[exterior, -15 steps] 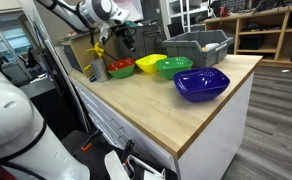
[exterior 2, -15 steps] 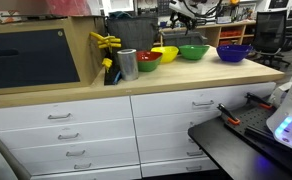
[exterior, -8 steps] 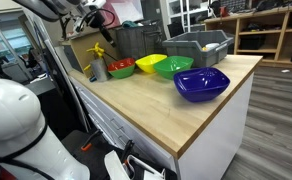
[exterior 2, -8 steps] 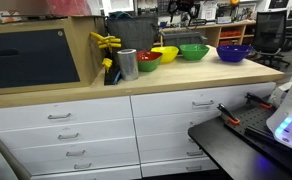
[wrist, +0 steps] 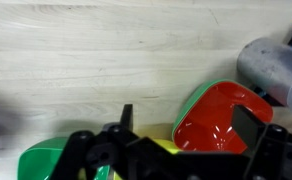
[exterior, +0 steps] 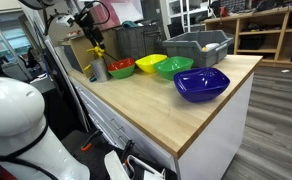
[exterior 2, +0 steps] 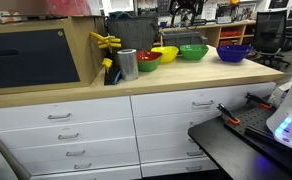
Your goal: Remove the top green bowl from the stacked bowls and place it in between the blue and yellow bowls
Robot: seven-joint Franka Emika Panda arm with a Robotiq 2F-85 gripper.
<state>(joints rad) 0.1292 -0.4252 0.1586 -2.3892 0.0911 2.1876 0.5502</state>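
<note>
Desk [exterior: 146, 112] row, left to right in an exterior view: grey cup [exterior: 98, 71], stacked bowls [exterior: 121, 68] (red inside showing, green shell under it), yellow bowl [exterior: 150, 63], top green bowl [exterior: 172, 67], blue bowl [exterior: 201, 84]. The top green bowl sits upright at mid-frame, already in the slot between yellow and blue. It is just beside the yellow one; can't tell if the rims touch. In an exterior view the green bowl [exterior 2: 194, 51] shows a clear gap to the blue bowl [exterior 2: 234, 52].

The arm [exterior: 71, 22] is in the upper left of the frame, above the row and clear of it.

Wrist view, left to right: green bowl in the lower left corner, fingers [wrist: 127, 118] along the bottom edge, red-inside bowl at right of centre, grey cup at upper right. The fingers are spread wide with nothing gripped.

My read: placement looks done, and the step in hand is getting clear.
- Leave the fingers apart.
- Go up before going sideways, so nothing clips a rim.
- These bowls look like light plastic and would probably slide at a nudge.
- Watch the grey bin [exterior: 198, 45] and the dark basket [exterior: 136, 40] behind the row.
- If even spacing matters, shifting the green bowl slightly toward blue would centre it.

Writing: none legible. No brand or label can be read on the bowls, cup or bin in any view.
</note>
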